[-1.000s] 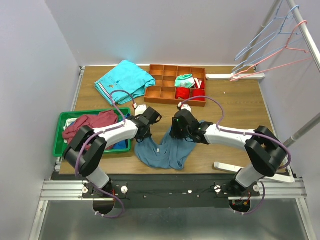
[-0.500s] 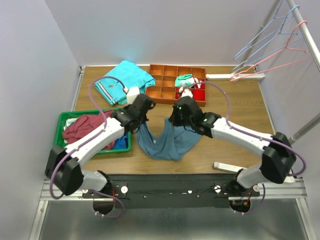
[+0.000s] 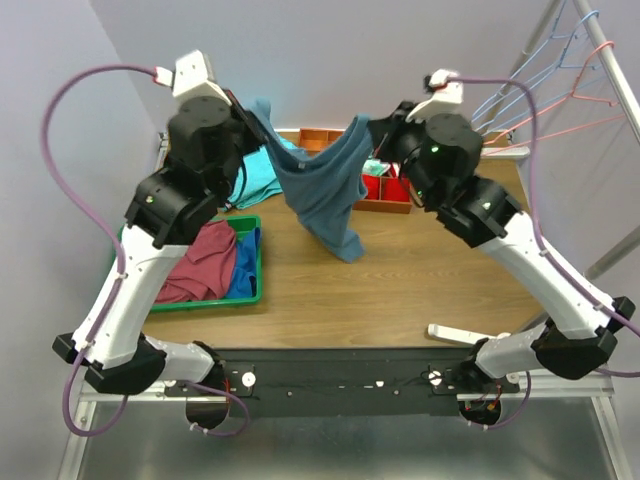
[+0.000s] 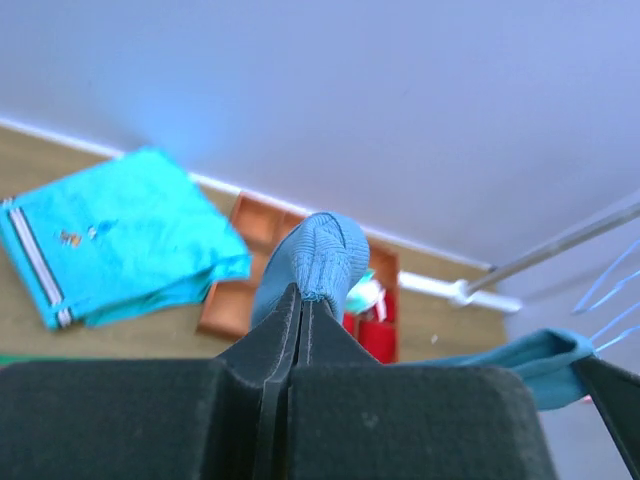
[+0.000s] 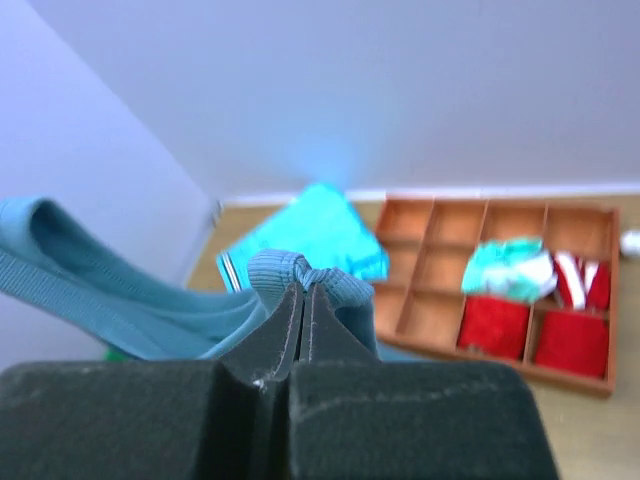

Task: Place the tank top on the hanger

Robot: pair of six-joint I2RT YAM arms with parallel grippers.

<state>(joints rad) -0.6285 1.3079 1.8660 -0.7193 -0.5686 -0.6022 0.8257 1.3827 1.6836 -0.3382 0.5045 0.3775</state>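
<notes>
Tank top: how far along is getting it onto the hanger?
Done: both grasps. In hand: the tank top is slung, raised, between the left end effector and right end effector, each shut on a strap. Left: the hanger hangs on the rail, untouched, nothing threaded.

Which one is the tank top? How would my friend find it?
Over the wooden table, the left gripper and right gripper are raised high; the tank top hangs in the air between them, a strap pinched in each. It is dusty grey-blue, duller than the bright turquoise shirt lying flat behind, and not the maroon shirt in the green bin.
</notes>
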